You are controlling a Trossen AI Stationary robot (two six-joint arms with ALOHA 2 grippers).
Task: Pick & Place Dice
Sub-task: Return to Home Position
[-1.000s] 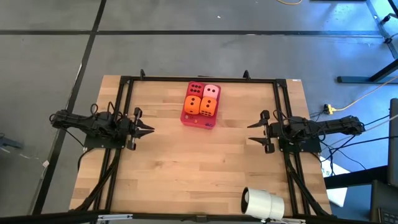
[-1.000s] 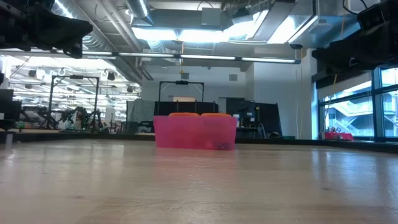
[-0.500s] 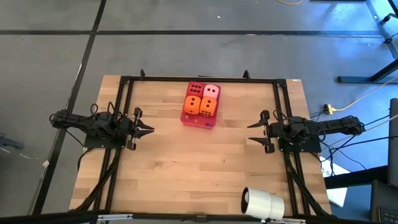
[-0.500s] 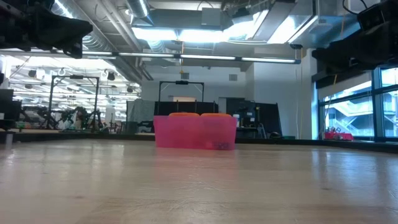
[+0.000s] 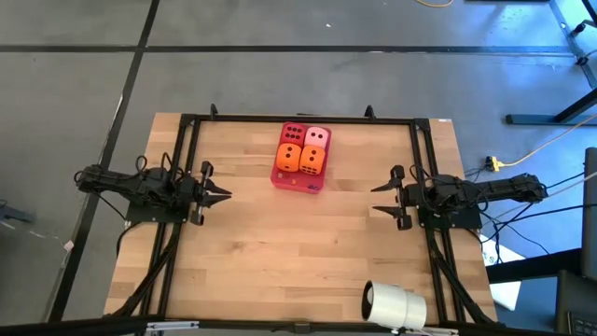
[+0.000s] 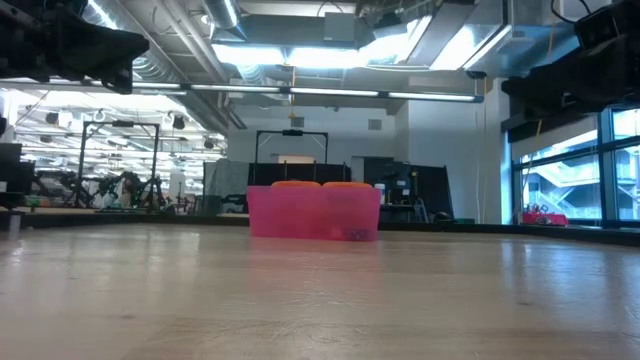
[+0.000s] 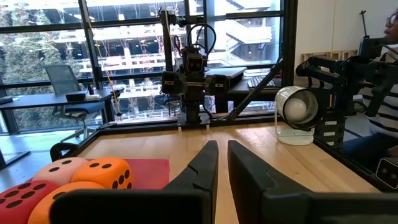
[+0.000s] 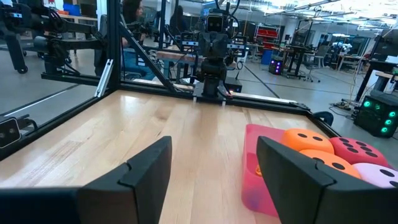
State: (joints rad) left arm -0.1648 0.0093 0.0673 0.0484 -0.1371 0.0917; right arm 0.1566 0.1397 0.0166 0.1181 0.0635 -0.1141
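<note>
Four dice sit in a translucent red tray [image 5: 297, 177] at the table's far middle: a red die [image 5: 294, 133], a pale pink die [image 5: 318, 137] and two orange dice [image 5: 290, 157] [image 5: 313, 161]. They rest side by side in a two-by-two block on the tray's floor. My left gripper [image 5: 228, 194] waits at the table's left edge, level and shut, with nothing between its fingers [image 7: 222, 149]. My right gripper [image 5: 375, 199] waits at the right edge, level and open, with nothing between its fingers [image 8: 214, 149]. Both point toward the table's middle, well clear of the dice.
A white cylinder roll [image 5: 392, 303] stands near the table's front right corner. A black frame [image 5: 298, 119] runs along the table's far edge and down both sides. Bare wood [image 5: 298, 252] spreads between the arms and the near edge. A person [image 7: 387, 62] sits beyond the table.
</note>
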